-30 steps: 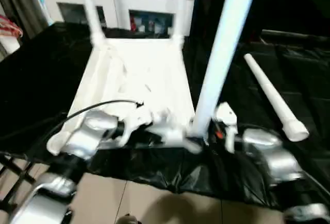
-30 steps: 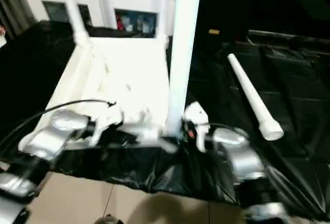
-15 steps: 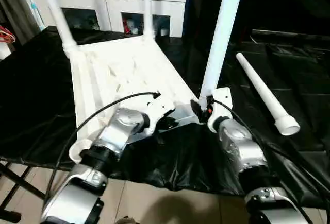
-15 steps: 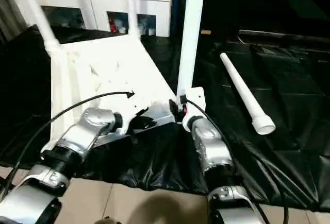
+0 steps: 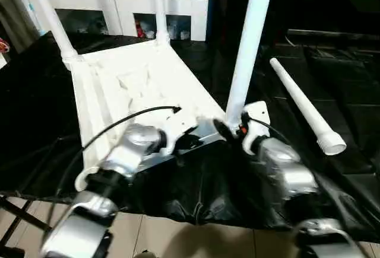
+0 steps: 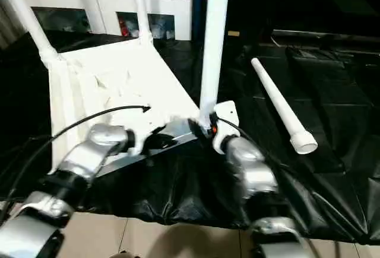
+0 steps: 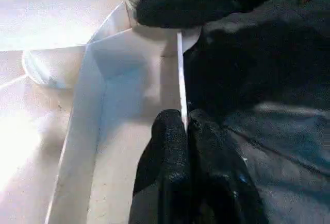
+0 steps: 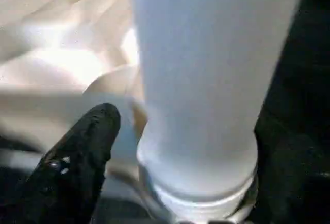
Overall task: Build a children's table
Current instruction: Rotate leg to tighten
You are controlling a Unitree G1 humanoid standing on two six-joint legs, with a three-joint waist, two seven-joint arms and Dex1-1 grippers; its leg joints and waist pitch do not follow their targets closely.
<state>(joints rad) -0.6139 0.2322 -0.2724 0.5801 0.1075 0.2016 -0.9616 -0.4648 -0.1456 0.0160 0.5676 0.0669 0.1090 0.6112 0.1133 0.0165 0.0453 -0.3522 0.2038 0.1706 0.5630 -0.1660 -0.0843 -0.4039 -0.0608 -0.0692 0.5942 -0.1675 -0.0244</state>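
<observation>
Left gripper pinches tabletop rim; right's jaws spread (black sheeting underneath).

A thick, round, white plastic table leg stands close before the camera, its ringed foot seated in a corner socket of the white plastic table top, whose ribbed underside spreads behind it. One black finger of the right gripper sits just beside the leg's base, apart from it. Black sheeting covers the worktop on the leg's other side.
</observation>
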